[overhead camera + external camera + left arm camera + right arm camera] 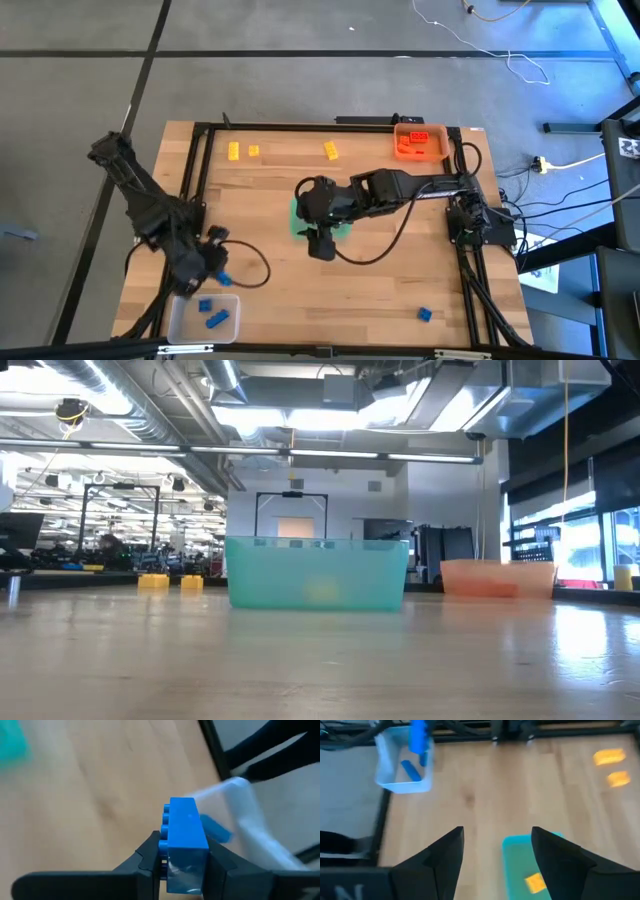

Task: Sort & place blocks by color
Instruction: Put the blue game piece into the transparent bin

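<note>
Left wrist view gives us the left gripper (pixel 182 865) clamped on a small blue plastic toy brick (pixel 186 832), studs facing sideways, with the clear square plastic tray (pixel 250 820) just beyond it. In the high view we find that left gripper (pixel 218 262) just beside the clear tray (pixel 180 320), which holds two more blue bricks (pixel 212 314).

The right gripper (pixel 497 855) hangs with its fingers spread and holding nothing, directly above the green square plastic tray (pixel 515 865), where a small yellow brick (pixel 535 883) lies. From above we place this right gripper (pixel 322 238) well apart from the clear tray, toward the table's middle.

Farther from the clear tray, three yellow bricks (pixel 254 151) lie along the wooden table's (pixel 380 290) far edge, the orange square tray (pixel 436 153) holds orange-red bricks (pixel 414 141) at the far corner, and one loose blue brick (pixel 424 314) sits on the table's near side.
</note>
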Robot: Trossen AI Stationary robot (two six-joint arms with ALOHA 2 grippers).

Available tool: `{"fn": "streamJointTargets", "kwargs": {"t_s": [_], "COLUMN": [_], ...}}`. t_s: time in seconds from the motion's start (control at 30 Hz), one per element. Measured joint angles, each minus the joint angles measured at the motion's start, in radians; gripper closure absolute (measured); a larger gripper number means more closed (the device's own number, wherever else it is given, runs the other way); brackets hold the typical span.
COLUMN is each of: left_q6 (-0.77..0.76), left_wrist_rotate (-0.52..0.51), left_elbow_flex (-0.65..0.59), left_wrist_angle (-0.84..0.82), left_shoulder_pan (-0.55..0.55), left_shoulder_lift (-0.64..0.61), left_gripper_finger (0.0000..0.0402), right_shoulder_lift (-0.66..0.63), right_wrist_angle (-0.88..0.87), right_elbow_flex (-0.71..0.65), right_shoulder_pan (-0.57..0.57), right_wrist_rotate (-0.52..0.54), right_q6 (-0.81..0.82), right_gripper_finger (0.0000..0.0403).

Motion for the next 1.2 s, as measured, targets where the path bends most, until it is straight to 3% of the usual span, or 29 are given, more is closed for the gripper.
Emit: {"fn": "streamJointTargets", "kwargs": {"t_s": [0.3, 0.5, 0.73, 0.93, 1.1, 1.2], "left_q6": [-0.531, -0.732, -0.765, -0.764, -0.764, -0.764], "left_wrist_rotate": [-0.009, -0.012, 0.006, 0.016, 0.015, 0.015], "left_elbow_flex": [-0.004, -0.004, -0.004, -0.004, -0.004, -0.004], "left_wrist_angle": [0.126, 0.139, 0.181, 0.189, 0.189, 0.189], "left_shoulder_pan": [-0.292, -0.381, -0.4, -0.4, -0.4, -0.4], "left_shoulder_lift": [0.141, 0.294, 0.441, 0.496, 0.503, 0.503], "left_gripper_finger": [0.0321, 0.0321, 0.0321, 0.0319, 0.026, 0.0244], "right_shoulder_lift": [0.0, 0.0, 0.0, 0.0, 0.0, 0.0], "right_wrist_angle": [0.001, -0.013, -0.021, -0.021, -0.038, -0.057], "right_elbow_flex": [0.0, -0.001, -0.001, -0.002, -0.002, -0.002], "right_shoulder_pan": [0.0, -0.005, -0.006, -0.006, -0.006, -0.006], "right_wrist_rotate": [0.13, 0.142, 0.141, 0.139, 0.139, 0.139], "right_q6": [-0.092, -0.091, -0.091, -0.092, -0.088, -0.086], "right_gripper_finger": [0.0172, 0.0172, 0.0172, 0.0172, 0.0172, 0.0172]}}
